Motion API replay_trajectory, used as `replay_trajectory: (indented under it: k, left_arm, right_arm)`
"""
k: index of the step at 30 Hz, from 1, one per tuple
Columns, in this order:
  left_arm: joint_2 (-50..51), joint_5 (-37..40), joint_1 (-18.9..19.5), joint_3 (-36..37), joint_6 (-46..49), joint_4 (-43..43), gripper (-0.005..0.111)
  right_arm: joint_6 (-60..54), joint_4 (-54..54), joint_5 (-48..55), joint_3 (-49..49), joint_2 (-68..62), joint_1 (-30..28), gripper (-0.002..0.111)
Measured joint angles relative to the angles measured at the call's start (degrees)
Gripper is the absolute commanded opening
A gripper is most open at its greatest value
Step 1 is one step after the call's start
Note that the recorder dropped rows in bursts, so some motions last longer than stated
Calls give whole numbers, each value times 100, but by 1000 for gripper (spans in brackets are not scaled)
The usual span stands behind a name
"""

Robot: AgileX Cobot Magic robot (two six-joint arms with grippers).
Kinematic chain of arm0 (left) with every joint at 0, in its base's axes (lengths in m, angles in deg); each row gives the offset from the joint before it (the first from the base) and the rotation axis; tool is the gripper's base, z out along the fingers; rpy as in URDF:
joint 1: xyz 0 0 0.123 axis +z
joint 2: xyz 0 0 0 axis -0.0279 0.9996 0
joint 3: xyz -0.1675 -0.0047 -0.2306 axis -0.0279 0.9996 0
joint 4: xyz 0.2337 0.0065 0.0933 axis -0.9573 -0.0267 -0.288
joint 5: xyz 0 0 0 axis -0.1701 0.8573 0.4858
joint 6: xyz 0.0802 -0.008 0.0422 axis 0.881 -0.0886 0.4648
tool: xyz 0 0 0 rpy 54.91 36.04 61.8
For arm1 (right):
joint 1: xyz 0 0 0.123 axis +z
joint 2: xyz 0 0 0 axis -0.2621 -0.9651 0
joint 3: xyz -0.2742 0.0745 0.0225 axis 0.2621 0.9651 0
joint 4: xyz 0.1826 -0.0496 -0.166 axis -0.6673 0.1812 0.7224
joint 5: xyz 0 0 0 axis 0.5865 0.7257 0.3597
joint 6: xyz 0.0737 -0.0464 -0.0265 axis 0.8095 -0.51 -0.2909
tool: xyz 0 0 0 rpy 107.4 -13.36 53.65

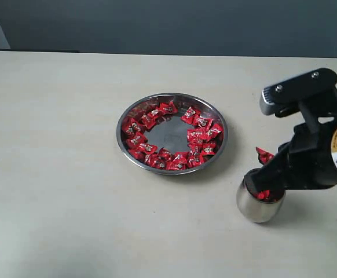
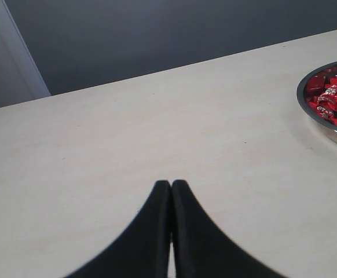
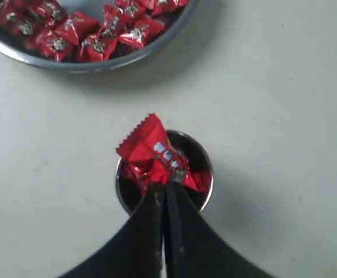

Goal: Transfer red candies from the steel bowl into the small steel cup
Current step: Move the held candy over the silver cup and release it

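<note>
Your right gripper (image 3: 161, 186) is at the near right of the table (image 1: 70, 174), directly over the small steel cup (image 1: 260, 204). Its fingers are pressed together on one corner of a red candy (image 3: 151, 152). The rest of that wrapper sticks out past the tips, above the cup's mouth. More red pieces already lie inside the cup.

In the exterior view a red wrapper (image 1: 264, 155) shows at the far edge of that gripper, above the cup. You can't tell there whether it's the clamped piece.

The steel bowl (image 1: 168, 133) sits mid-table, to the left of the cup and farther back, close to it but not touching. The red candies (image 1: 198, 136) lie in a ring along the inside of the bowl's rim, thickest on the right and near sides. The flat middle is bare.

Your left gripper (image 2: 171, 184) has its fingertips touching and nothing between them. It is above bare table, with the bowl's rim showing off to one side. The exterior view doesn't show this gripper.
</note>
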Motion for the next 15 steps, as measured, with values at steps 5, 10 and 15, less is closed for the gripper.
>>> replay_trajectory:
  k: [5, 10, 15]
  left_arm:
    - [0, 0, 0, 0, 0, 0, 0]
    - [0, 0, 0, 0, 0, 0, 0]
    - [0, 0, 0, 0, 0, 0, 0]
  right_arm:
    - [62, -51, -11, 254, 10, 0, -1]
    - [98, -51, -199, 346, -151, 0, -1]
    - [109, 68, -382, 346, -583, 0, 11]
